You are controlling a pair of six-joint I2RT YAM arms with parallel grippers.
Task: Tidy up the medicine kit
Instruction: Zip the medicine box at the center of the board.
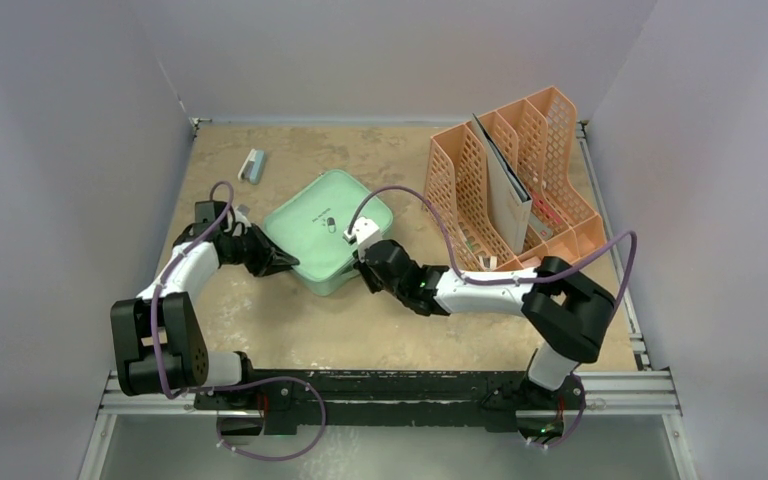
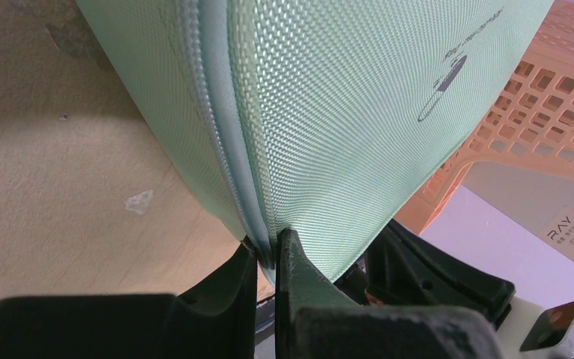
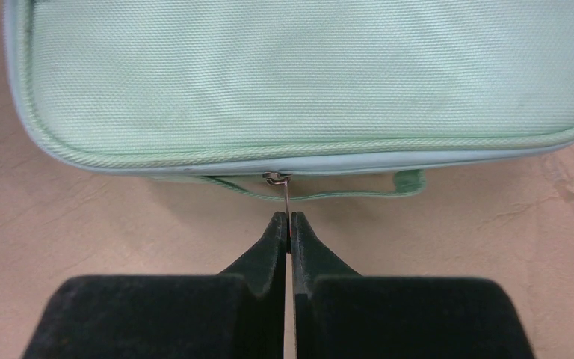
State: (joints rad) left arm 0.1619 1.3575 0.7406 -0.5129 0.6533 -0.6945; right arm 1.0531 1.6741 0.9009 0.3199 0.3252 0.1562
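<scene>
The medicine kit [image 1: 328, 228] is a mint-green woven zip case with a small pill icon, lying near the table's middle. It fills the left wrist view [image 2: 344, 112] and the right wrist view [image 3: 299, 75]. My left gripper [image 1: 282, 262] is shut on the kit's near-left corner edge [image 2: 269, 250]. My right gripper [image 1: 368, 268] is at the kit's near-right side, shut on the thin metal zipper pull [image 3: 288, 198] that hangs from the closed zip. A green loop strap [image 3: 407, 182] lies under that edge.
A peach mesh file rack [image 1: 515, 185] holding a grey folder stands at the right, close to the kit. A small pale blue-and-white item [image 1: 251, 165] lies at the back left. Grey walls enclose the table on three sides.
</scene>
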